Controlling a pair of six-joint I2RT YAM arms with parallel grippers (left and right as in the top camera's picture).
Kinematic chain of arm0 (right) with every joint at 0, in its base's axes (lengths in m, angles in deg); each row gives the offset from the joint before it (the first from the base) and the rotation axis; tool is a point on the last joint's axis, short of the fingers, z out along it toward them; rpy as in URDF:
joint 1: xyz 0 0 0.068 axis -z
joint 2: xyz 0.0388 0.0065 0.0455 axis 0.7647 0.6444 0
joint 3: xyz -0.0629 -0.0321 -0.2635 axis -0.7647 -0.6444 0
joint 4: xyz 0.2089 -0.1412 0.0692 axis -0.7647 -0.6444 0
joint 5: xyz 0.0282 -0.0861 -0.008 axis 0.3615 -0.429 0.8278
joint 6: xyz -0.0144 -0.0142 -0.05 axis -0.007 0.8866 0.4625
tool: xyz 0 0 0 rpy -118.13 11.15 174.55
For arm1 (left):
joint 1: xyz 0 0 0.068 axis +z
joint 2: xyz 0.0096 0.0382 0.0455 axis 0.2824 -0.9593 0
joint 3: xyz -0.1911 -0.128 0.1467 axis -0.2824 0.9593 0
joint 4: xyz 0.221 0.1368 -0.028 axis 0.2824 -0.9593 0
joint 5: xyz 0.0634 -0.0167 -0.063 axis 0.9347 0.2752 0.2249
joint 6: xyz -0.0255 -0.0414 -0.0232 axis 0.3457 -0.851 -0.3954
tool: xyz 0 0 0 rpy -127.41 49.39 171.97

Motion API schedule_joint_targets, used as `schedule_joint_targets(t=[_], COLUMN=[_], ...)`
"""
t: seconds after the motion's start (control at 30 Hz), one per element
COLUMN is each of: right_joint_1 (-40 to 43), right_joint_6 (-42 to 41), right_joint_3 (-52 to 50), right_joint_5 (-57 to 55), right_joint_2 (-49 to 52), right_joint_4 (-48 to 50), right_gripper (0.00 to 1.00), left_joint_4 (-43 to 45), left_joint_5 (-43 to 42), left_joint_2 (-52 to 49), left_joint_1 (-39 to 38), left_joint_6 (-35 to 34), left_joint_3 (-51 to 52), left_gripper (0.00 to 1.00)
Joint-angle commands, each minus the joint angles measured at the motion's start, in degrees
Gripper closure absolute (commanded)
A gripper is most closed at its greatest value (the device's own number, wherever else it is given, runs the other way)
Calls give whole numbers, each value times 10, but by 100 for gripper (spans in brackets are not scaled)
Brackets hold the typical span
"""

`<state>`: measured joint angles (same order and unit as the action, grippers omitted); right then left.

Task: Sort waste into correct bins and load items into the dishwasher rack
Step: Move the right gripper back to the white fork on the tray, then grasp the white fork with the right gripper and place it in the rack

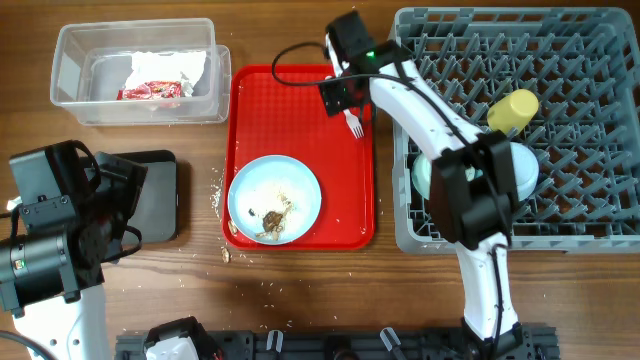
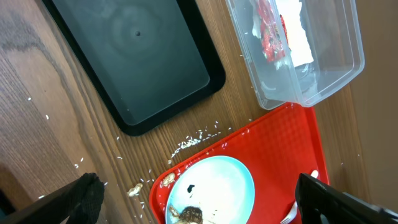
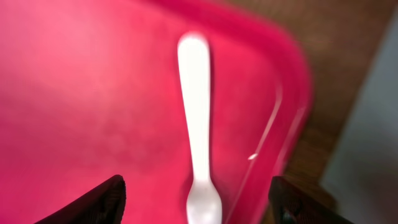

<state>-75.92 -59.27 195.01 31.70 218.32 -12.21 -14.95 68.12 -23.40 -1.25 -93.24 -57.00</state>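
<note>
A white fork (image 1: 354, 124) lies on the red tray (image 1: 300, 90) near its right edge. My right gripper (image 1: 345, 103) hovers over it, open. In the right wrist view the fork (image 3: 199, 124) lies between the spread fingers (image 3: 106, 199), untouched by either. The light blue plate (image 1: 275, 198) with brown scraps (image 1: 272, 220) sits on the tray's near half. My left gripper (image 2: 205, 208) is open above the black tray. The clear tub (image 1: 140, 70) holds the napkin (image 1: 170, 68) and the red wrapper (image 1: 150, 90). The black tray (image 1: 155, 195) lies beside my left arm.
The grey rack (image 1: 580, 60) on the right holds a yellow-green cup (image 1: 512, 110), a mint bowl (image 1: 423, 175) and a light blue bowl (image 1: 525, 165) partly behind my right arm. Crumbs (image 2: 193, 140) are scattered on the wood between black tray and red tray.
</note>
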Motion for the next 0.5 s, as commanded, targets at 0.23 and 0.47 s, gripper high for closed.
schedule_joint_targets(t=[0.23, 0.47], right_joint_1=[-2, -3], right_joint_6=[18, 11], right_joint_3=[-1, -1], right_joint_5=[3, 21], right_joint_2=[59, 59], right_joint_4=[-30, -67], right_gripper=[38, 80], left_joint_4=[2, 2], left_joint_5=[8, 8], left_joint_2=[0, 0], left_joint_1=[2, 2], left_joint_6=[7, 7], left_joint_3=[0, 0], left_gripper=[0, 0])
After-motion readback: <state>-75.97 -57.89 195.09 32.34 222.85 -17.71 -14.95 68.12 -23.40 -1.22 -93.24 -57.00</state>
